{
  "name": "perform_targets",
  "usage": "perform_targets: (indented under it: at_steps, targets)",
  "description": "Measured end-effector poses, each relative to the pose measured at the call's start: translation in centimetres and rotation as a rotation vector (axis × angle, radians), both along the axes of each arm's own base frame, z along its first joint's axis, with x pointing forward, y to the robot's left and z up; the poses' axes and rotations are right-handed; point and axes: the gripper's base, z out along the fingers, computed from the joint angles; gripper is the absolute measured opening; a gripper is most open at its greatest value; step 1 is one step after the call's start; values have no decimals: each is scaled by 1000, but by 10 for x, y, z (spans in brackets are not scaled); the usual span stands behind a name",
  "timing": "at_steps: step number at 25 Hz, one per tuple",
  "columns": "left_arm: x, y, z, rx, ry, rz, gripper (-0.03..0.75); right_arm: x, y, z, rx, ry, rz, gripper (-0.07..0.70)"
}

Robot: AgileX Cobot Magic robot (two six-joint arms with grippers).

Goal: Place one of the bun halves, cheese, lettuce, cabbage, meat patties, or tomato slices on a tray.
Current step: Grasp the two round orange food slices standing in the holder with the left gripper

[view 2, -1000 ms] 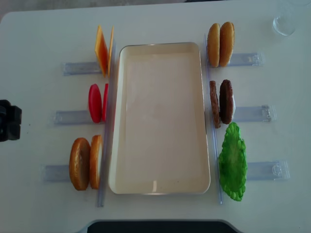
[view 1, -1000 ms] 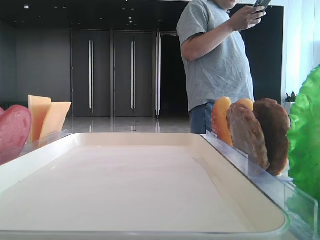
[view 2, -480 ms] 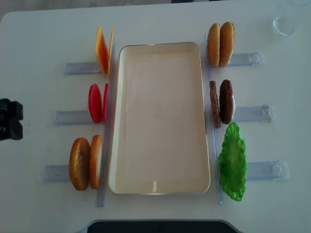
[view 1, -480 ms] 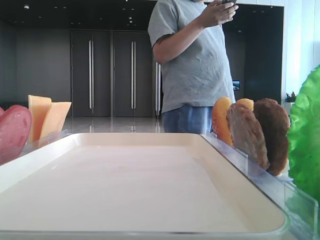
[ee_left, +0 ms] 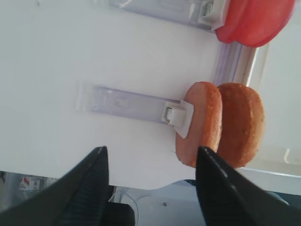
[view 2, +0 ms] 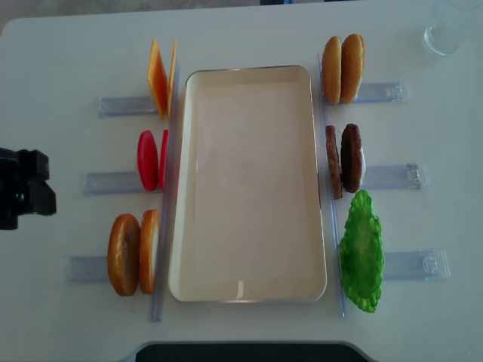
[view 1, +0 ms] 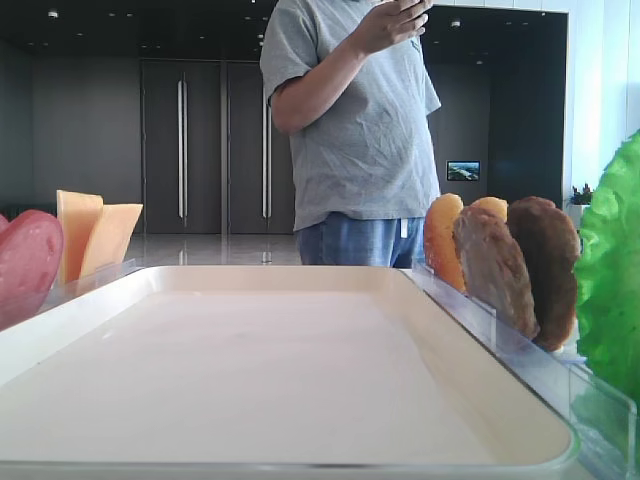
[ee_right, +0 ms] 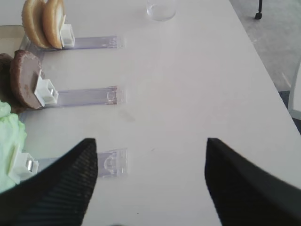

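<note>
The cream tray point(view 2: 249, 188) lies bare in the middle of the table. Two bun halves point(view 2: 123, 254) stand on edge in a rack at its front left, with tomato slices point(view 2: 148, 160) and cheese point(view 2: 158, 78) in the racks behind them. On the tray's right stand two more bun halves point(view 2: 342, 69), the meat patties point(view 2: 350, 157) and the lettuce point(view 2: 361, 251). My left gripper point(view 2: 41, 185) is at the table's left edge, open and holding nothing. In its wrist view the gripper point(ee_left: 150, 162) has the bun halves point(ee_left: 200, 125) just beyond its right finger. My right gripper point(ee_right: 150, 146) is open over bare table.
Clear plastic racks point(view 2: 392, 177) stick out on both sides of the tray. A glass point(view 2: 445, 30) stands at the far right corner. A person in a grey shirt point(view 1: 350, 130) stands behind the table. The table's front edge is close below the left gripper.
My left gripper has come further in from the left edge towards the racks, still open. The person behind the table has walked to the left.
</note>
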Motion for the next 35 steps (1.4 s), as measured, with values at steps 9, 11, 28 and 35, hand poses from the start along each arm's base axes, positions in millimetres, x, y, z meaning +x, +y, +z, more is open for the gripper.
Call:
perform_targets:
  at_steps: [9, 11, 28, 35]
  targets:
    - [0, -22, -2, -15, 12, -99, 451, 0, 0, 0, 0, 0, 0, 465]
    - [2, -30, -5, -10, 31, -107, 451, 0, 0, 0, 0, 0, 0, 465]
    - [25, -117, -58, 31, 190, -178, 451, 0, 0, 0, 0, 0, 0, 465]
    - [27, -119, -63, 36, 204, -166, 451, 0, 0, 0, 0, 0, 0, 465]
